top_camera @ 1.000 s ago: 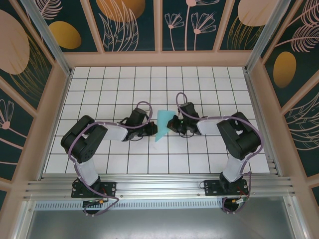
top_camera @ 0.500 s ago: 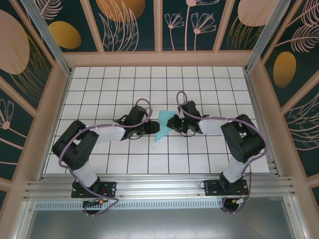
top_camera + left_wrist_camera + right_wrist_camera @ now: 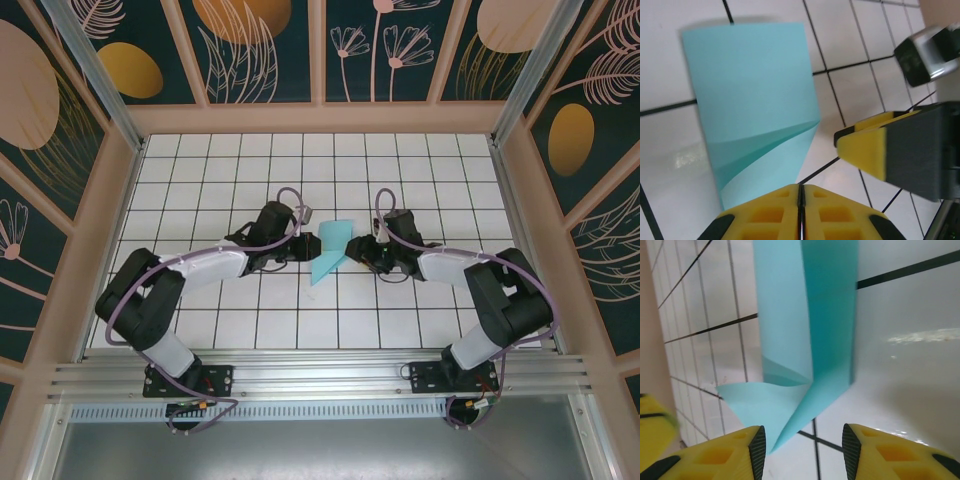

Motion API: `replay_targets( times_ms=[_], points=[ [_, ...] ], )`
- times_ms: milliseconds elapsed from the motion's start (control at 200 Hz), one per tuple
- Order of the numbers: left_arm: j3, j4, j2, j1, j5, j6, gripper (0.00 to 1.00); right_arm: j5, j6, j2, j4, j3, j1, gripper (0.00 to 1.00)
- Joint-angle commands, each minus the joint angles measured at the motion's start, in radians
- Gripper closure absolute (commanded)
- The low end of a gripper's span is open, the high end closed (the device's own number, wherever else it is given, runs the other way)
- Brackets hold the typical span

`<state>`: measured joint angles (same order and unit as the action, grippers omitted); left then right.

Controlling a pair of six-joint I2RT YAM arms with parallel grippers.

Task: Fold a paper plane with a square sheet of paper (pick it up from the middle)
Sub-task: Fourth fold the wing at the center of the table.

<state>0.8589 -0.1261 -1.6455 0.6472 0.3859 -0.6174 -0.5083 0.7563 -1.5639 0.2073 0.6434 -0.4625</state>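
Sheet of paper (image 3: 328, 252), light turquoise and already part-folded into a long tapering shape, at the middle of the tiled tabletop (image 3: 200, 170), broad end toward the far edge, point toward the near one. Flanked by the left gripper (image 3: 308, 248) and the right gripper (image 3: 354, 251), both low and close against its side edges. Too small from above to read either claw.

From the left wrist: shows yellow fingertips (image 3: 765, 215) pressed together with only a hairline seam between them and nothing visibly clamped. Paper's lower edge right at the tips; touching or just apart, cannot tell. Reveals a flat upper panel, matte and smooth, and below it a diagonal flap with a shaded underside, lifting slightly off the glossy white tile. Also catches the opposite claw's yellow pad at the right, near the sheet's edge but apart from it.

From the right wrist: shows yellow fingers (image 3: 880, 455) with moulded pockets standing apart, holding nothing, the paper's pointed lower corner reaching toward the gap. Picks out a sharp lengthwise crease, paler on one side and deeper teal on the other, plus a loose triangular flap curling out at the left.

Probably the step in hand: flattening that diagonal fold. To do it well, pin the flat panel with the closed tips, match edges before pressing, sweep outward along the crease, and keep pressure light so thin paper does not skid on slick tile.
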Motion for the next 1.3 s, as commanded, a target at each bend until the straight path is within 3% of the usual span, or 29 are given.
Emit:
replay_targets(
  times_ms=[0,385,525,656,801,936,1066,1291],
  points=[
    [0.014,-0.004,-0.041,0.003,0.045,0.012,0.88,-0.081,0.0,-0.042,0.108,0.018,-0.009,0.52],
    [0.026,-0.002,-0.122,0.004,-0.014,0.012,0.92,-0.153,-0.044,-0.172,0.132,0.103,-0.021,0.53],
    [0.003,-0.011,-0.129,0.003,-0.065,0.002,0.93,-0.198,-0.101,-0.214,0.116,0.14,-0.025,0.58],
    [-0.011,-0.039,-0.136,0.003,-0.046,0.001,0.92,-0.197,-0.154,-0.249,0.061,0.178,-0.031,0.64],
    [-0.027,-0.056,-0.101,0.003,-0.038,0.01,0.86,-0.165,-0.181,-0.263,-0.003,0.211,-0.036,0.73],
    [-0.065,-0.07,-0.027,0.003,-0.045,0.023,0.7,-0.136,-0.147,-0.26,-0.019,0.204,-0.037,0.87],
    [-0.119,-0.078,0.051,0.02,-0.08,0.036,0.64,-0.09,-0.067,-0.235,-0.001,0.173,-0.047,0.93],
    [-0.205,-0.04,0.186,0.11,-0.232,0.057,0.5,-0.008,0.064,-0.162,0.012,0.149,-0.128,0.95]
  ],
)
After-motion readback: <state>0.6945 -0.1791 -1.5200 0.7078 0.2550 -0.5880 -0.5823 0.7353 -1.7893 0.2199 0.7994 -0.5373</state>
